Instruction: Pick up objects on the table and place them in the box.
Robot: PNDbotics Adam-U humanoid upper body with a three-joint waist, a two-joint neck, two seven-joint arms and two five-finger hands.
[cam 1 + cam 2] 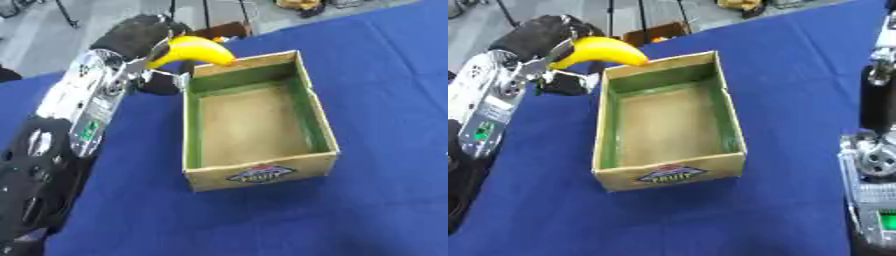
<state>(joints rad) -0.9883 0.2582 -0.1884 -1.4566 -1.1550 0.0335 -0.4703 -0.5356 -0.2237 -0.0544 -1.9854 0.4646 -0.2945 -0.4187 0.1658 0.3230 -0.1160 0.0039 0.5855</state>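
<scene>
Blue cloth covers the table [376, 100], the largest thing here. On it, near the middle, stands an open cardboard box [259, 172] with green inner walls and a fruit label on its near side; nothing lies inside it. The robot's left arm [79, 115] reaches in from the left, silver and black. Its left hand [140, 37] is curled around a yellow banana [194, 50], held in the air with its tip over the box's far left corner, probably so it can be lowered inside. The right arm [872, 150] shows at the right edge; its hand is partly out of view.
</scene>
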